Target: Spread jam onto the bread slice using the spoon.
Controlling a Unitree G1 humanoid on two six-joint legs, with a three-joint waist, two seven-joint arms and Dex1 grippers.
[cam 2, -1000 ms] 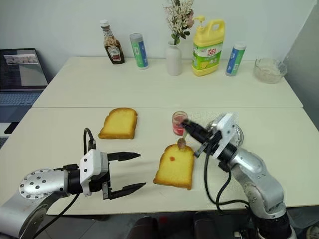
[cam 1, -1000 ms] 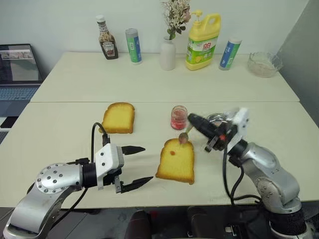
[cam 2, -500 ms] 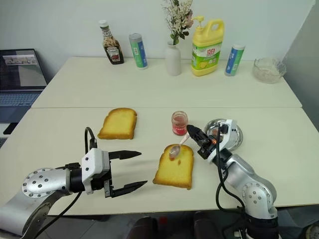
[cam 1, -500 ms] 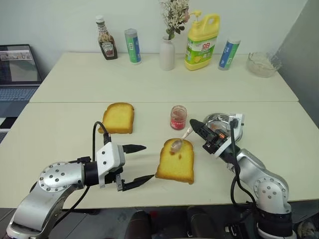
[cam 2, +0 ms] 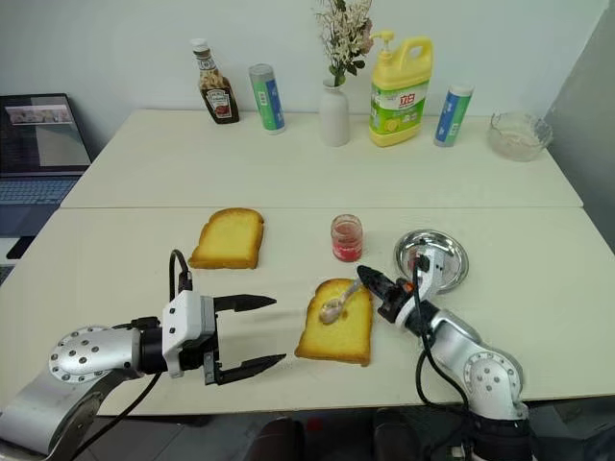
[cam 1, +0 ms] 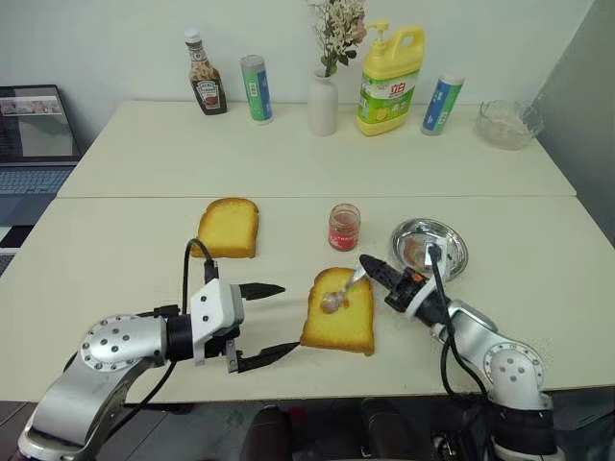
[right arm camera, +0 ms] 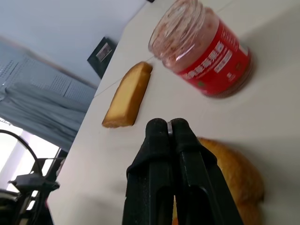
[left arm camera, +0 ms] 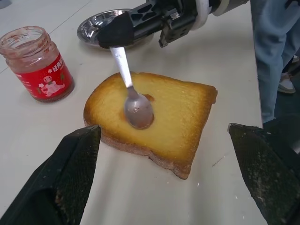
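Left wrist view: right gripper (left arm camera: 115, 35) clamps spoon (left arm camera: 136, 105), bowl seemingly touching bread slice (left arm camera: 173, 117); left gripper (cam 1: 274, 322) agape

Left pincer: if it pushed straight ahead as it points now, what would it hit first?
Probably the bread slice, with the spoon bowl resting on it; the left pincer stands open beside it.

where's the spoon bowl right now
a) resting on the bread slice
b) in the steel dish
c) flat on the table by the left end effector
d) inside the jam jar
a: the spoon bowl sits on the bread slice, its handle gripped by the right end effector, apart from the jam jar.
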